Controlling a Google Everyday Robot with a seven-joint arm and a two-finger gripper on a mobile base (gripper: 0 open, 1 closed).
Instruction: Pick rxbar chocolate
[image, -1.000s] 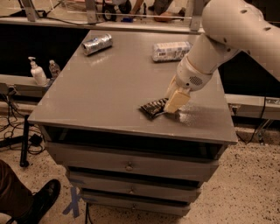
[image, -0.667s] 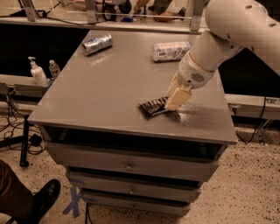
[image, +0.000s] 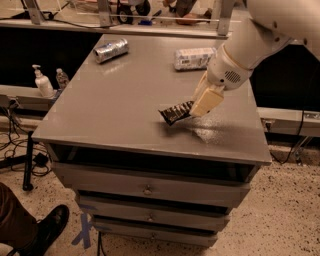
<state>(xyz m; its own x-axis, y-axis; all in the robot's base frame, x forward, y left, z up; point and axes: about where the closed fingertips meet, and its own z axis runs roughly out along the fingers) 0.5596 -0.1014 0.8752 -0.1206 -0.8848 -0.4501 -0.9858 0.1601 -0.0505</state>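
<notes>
1. Cabinet. A grey cabinet (image: 125, 100) with a flat top fills the centre of the camera view. Three drawers (image: 147, 187) with small round knobs are stacked in its front face, below an open slot under the top.

2. Arm. A white robot arm (image: 250, 45) enters from the upper right corner and slopes down and to the left over the right half of the cabinet top.

3. Shoe. A dark shoe (image: 50, 227) and part of a trouser leg stand on the speckled floor at the lower left, just beside the cabinet's base.

4. Bottle. A clear plastic bottle (image: 194, 58) with a white label lies on its side at the back of the top, right of centre, close to the arm's wrist.

5. Can. A silver can (image: 111, 50) lies on its side near the back left corner, well apart from the bottle.

6. Gripper. The beige gripper (image: 198, 107) points down and to the left above the front right part of the top. It is closed on the right end of the chocolate bar.

7. Chocolate bar. The chocolate bar (image: 174, 114), in a black wrapper with pale lettering, juts left from the gripper and is tilted, left end lower. A dark shadow lies on the top beneath it.

8. Pump bottle. A white pump bottle (image: 43, 82) stands on a low ledge left of the cabinet, with a small clear bottle (image: 62, 78) just beside it.
</notes>
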